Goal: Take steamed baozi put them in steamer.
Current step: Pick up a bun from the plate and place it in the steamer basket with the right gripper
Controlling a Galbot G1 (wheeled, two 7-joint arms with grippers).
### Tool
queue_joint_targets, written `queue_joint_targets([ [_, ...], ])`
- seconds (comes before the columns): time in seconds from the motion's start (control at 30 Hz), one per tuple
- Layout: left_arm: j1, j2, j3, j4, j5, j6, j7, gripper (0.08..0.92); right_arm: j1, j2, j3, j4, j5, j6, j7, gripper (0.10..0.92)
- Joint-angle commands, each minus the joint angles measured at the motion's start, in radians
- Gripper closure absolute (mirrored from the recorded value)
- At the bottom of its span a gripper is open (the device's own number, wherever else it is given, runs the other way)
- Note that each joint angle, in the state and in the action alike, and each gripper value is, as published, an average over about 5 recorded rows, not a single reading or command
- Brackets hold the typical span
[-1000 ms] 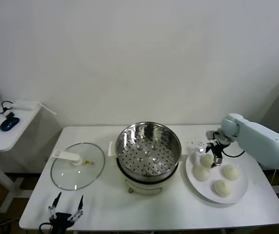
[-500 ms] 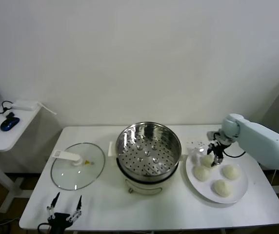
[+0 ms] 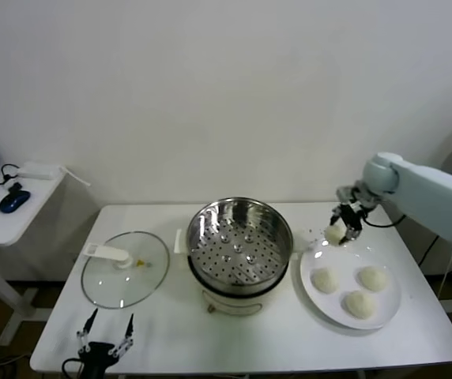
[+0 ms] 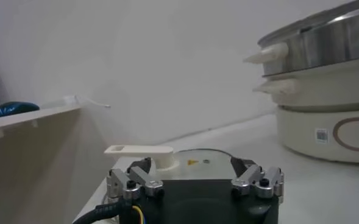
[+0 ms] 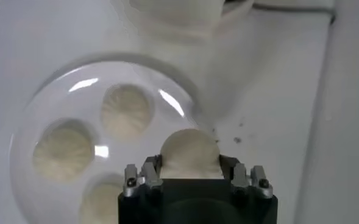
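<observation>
My right gripper (image 3: 341, 223) is shut on one cream-white baozi (image 3: 334, 234) and holds it in the air above the white plate's (image 3: 386, 309) far left edge, to the right of the steamer (image 3: 240, 241). In the right wrist view the held baozi (image 5: 189, 152) sits between the jaws. Three baozi remain on the plate (image 3: 325, 279) (image 3: 373, 277) (image 3: 359, 303); they also show in the right wrist view (image 5: 125, 109) (image 5: 62, 152). The steel steamer stands at the table's middle with its perforated floor bare. My left gripper (image 3: 105, 339) is open and idle at the table's front left edge.
The glass lid with a white handle (image 3: 125, 267) lies flat left of the steamer. A side desk (image 3: 5, 213) with a blue mouse stands at far left. The steamer's cream base shows in the left wrist view (image 4: 325, 128).
My right gripper has closed on the plate's far-left baozi and lifted it up off the plate. The left arm has barely moved.
</observation>
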Motion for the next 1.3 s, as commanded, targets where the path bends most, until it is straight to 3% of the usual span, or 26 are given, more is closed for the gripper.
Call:
queue_joint_targets([
  [0.03, 0.001, -0.003, 0.004, -0.005, 0.001, -0.001, 0.000, 0.177, 0.333, 0.064, -0.211, 0.199, 0.212, 0.174, 0.062, 0.381],
  [0.37, 0.005, -0.004, 0.002, -0.013, -0.002, -0.006, -0.003, 0.177, 0.357, 0.298, -0.295, 0.106, 0.104, 0.558, 0.185, 0.366],
  [0.63, 0.002, -0.002, 0.000, -0.011, -0.005, -0.008, -0.004, 0.177, 0.228, 0.475, -0.250, -0.101, -0.058, 0.797, 0.221, 0.364],
  [0.87, 0.000, -0.003, -0.004, -0.009, -0.008, -0.009, -0.004, 0.177, 0.108, 0.557, -0.219, -0.258, -0.100, 0.825, 0.197, 0.364],
  [1.3, -0.009, -0.010, -0.006, 0.013, -0.003, -0.016, -0.005, 0.177, -0.024, 0.596, -0.190, -0.366, -0.130, 0.825, 0.152, 0.364],
])
